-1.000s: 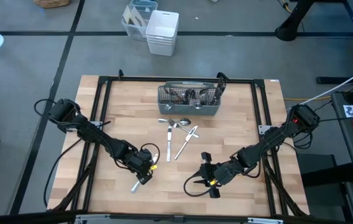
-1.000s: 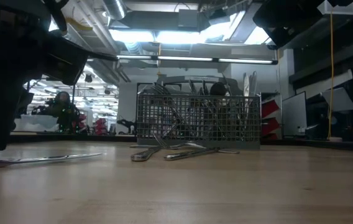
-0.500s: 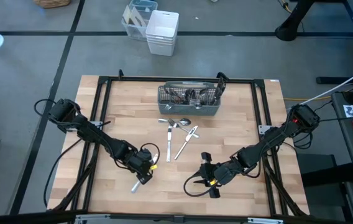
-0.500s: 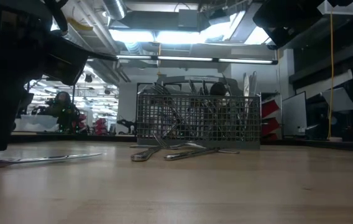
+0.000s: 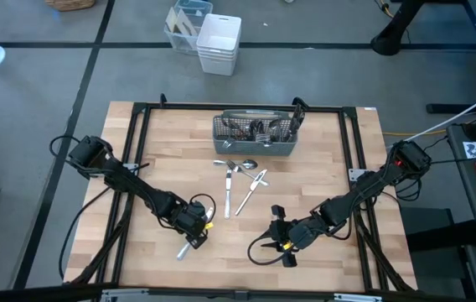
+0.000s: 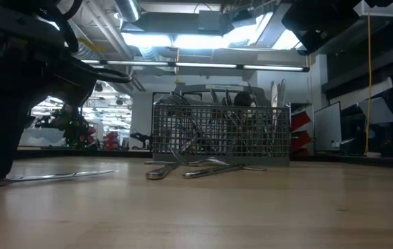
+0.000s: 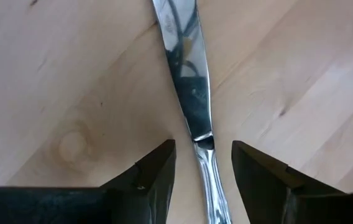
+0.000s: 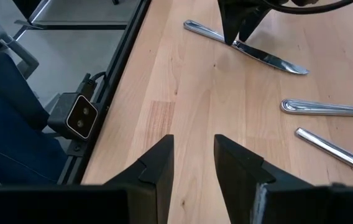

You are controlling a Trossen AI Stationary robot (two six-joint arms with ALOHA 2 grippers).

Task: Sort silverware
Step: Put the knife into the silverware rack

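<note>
A silver knife (image 7: 186,68) lies flat on the wooden table near its front left; its one end (image 5: 184,249) shows beside my left gripper (image 5: 193,228). My left gripper (image 7: 202,171) points down over the knife and is open. One finger stands on each side of the knife where blade meets handle, with a gap on both sides. Two loose knives, a fork and a spoon lie mid-table before the grey mesh caddy (image 5: 255,134), which holds more silverware. My right gripper (image 5: 281,236) waits open at the front right, over bare wood (image 8: 194,162).
Black frame rails (image 5: 137,143) run along the table's left, right and far sides. White bins (image 5: 219,42) stand on the floor beyond the far edge. Bare wood lies between the two grippers and along the near edge.
My left gripper has sunk a little toward the knife, its fingers still apart. The knife lies where it was.
</note>
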